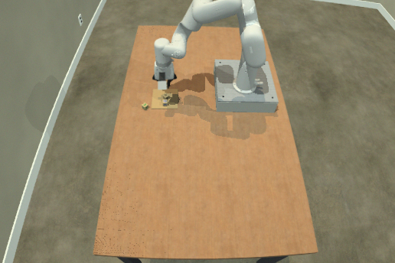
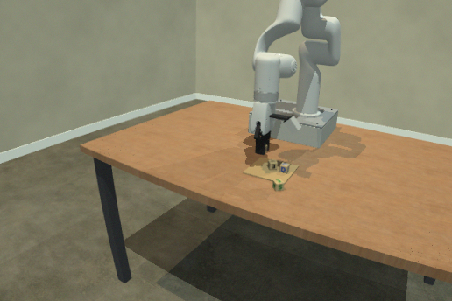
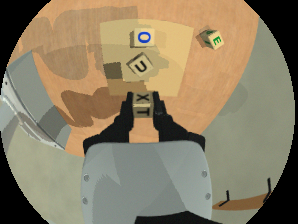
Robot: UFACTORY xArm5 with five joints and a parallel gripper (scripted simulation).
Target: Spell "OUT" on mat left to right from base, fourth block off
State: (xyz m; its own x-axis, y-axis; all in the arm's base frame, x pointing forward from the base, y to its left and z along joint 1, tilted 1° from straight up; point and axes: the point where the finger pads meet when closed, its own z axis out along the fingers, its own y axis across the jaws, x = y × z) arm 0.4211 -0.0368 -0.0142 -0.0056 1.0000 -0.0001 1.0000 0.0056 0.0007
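Observation:
My gripper (image 2: 263,151) (image 3: 142,99) is shut on the T block (image 3: 143,111). It holds the block in the air near the mat's edge, beside the U block; an X shows on its side. The tan mat (image 1: 157,105) (image 2: 257,172) (image 3: 176,45) lies on the table. The O block (image 1: 164,102) (image 2: 284,168) (image 3: 144,37) lies on it, O up. The U block (image 1: 165,96) (image 2: 272,164) (image 3: 140,65) lies on it next to the O block, U up, turned at a slant. The E block (image 1: 145,106) (image 2: 278,185) (image 3: 215,39) rests off the mat. The fingertips are largely hidden in the top view.
The robot's grey base box (image 1: 246,105) (image 2: 298,131) stands on the table, to the right of the mat in the top view. The table edge (image 1: 115,134) runs beyond the E block. Arm shadows fall across the mat and table.

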